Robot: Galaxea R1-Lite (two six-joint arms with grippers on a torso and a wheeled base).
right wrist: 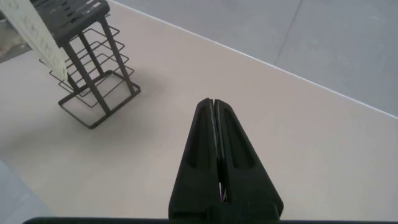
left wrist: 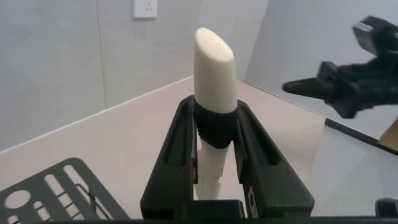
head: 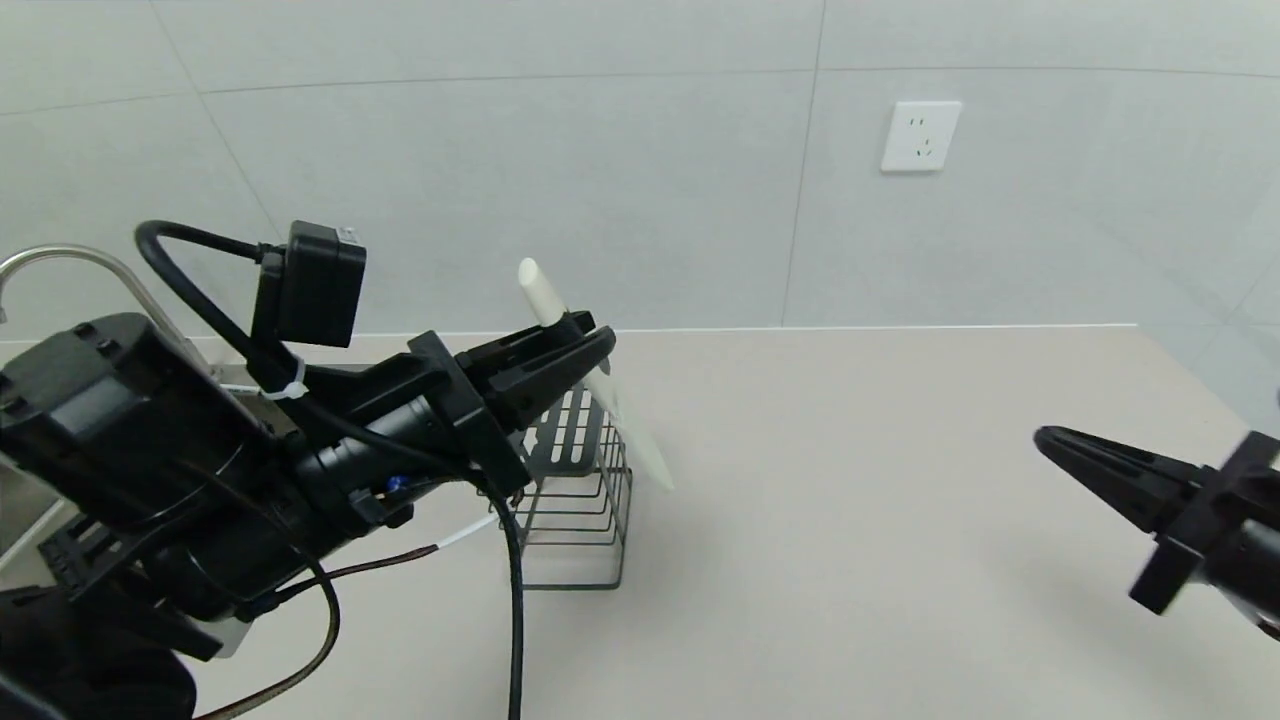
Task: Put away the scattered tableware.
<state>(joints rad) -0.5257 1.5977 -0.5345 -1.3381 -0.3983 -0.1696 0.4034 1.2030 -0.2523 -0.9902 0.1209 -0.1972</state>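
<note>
At the far left a faucet (head: 60, 262) arches over the sink edge, and just to its right the left gripper (head: 590, 345) hangs above the counter (head: 850, 560), its fingers clamped around the handle of a white utensil (head: 541, 291). The utensil is held aslant: the cream handle sticks up past the fingers toward the wall, while the pale blade-like end runs down and to the right, crossing the right side of the dark wire rack (head: 580, 520). The rack stands on the counter just beneath the gripper, and its slotted top plate is partly hidden by the arm. From these views the lower end seems to lie outside the rack's frame rather than in a slot, though I cannot be sure of that. Farther right the counter runs on, with a wall socket (head: 921, 135) above it. At the right edge the right gripper (head: 1050, 441) hovers well apart from the rack, its fingers pressed together on nothing. I judge the step in hand to be stowing this utensil in the rack. The next move calls for bringing the utensil more nearly upright, lining its lower end over one of the top slots, lowering it in, and only then letting go; a slanted entry could catch on the plate or nudge the light rack.
</note>
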